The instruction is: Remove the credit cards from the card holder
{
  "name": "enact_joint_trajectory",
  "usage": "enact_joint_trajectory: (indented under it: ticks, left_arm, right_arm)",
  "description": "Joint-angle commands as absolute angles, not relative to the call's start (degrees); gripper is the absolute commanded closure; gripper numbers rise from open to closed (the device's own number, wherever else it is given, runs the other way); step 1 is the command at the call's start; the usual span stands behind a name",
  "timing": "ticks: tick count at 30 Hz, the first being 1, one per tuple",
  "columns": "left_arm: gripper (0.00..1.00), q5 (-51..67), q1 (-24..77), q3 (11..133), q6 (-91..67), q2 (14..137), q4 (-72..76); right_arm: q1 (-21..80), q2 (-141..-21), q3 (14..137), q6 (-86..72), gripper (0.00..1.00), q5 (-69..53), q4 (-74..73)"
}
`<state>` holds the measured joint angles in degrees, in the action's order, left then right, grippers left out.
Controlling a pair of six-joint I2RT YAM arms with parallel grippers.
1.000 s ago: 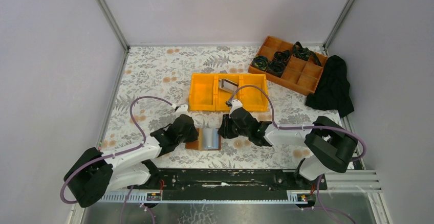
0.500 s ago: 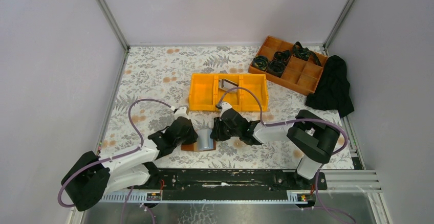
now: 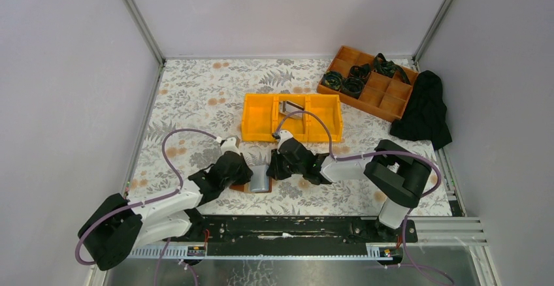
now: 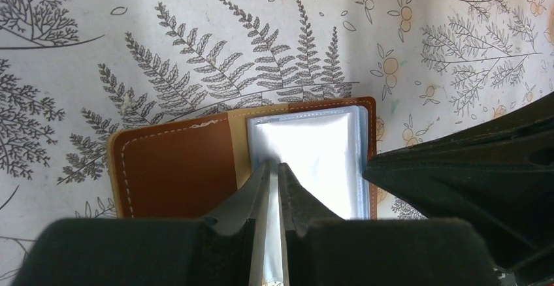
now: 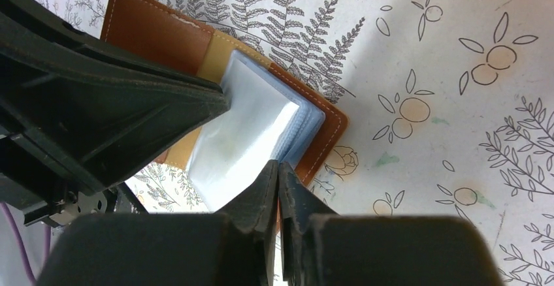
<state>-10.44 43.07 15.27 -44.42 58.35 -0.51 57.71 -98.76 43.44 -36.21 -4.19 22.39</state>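
Note:
The brown leather card holder [image 4: 176, 168] [image 5: 157, 28] [image 3: 243, 186] lies open on the floral table. Its clear plastic sleeves [image 4: 313, 155] [image 5: 242, 129] lie flat in a stack. My left gripper [image 4: 274, 164] [image 3: 247, 174] is shut with its tips on the flat sleeves, which show through the gap between its fingers. My right gripper [image 5: 277, 162] [image 3: 271, 168] is shut, with its tips at the outer edge of the sleeve stack; I cannot tell if it pinches anything. No card shows inside the sleeves. A silvery-grey credit card [image 3: 289, 108] lies in the yellow bin's middle compartment.
The yellow three-part bin [image 3: 258, 119] stands just behind the grippers. A brown compartment tray [image 3: 375, 93] with black coiled items sits at the back right, beside a black cloth [image 3: 424, 110]. The two grippers nearly touch over the holder.
My right gripper moved left to the holder and closed its jaws at the sleeves' edge. The left gripper stayed shut with its tips on the sleeves and barely moved.

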Motion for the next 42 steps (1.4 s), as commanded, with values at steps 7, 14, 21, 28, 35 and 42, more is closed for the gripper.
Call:
enact_joint_trajectory:
  ticks: [7,14,21,28,35,42]
  left_arm:
    - [0.85,-4.0,42.9,16.0,-45.5,68.7,12.0]
    - [0.86,0.6,43.1,19.6,-46.8,75.9,17.4]
    - [0.86,3.2,45.9,23.0,-49.0,79.0,20.0]
    - [0.82,0.5,45.9,27.0,-47.8,79.9,16.5]
    - [0.82,0.3,44.3,29.1,-47.2,81.5,15.5]
    - [0.81,-1.3,41.9,30.4,-45.0,80.2,12.3]
  right_arm:
    - [58.5,-95.8,41.0,-35.4,1.00,-4.9,27.9]
    - [55.1,-87.2,36.3,-33.7,1.00,-1.5,24.7]
    - [51.0,-79.4,33.1,-31.2,1.00,0.9,20.1]
    - [52.8,-77.3,33.5,-30.7,0.71,-4.7,18.8]
    - [61.6,-82.4,32.6,-34.1,0.81,-2.6,22.1]
    - [63.7,-84.7,27.6,-38.2,0.88,-3.4,27.7]
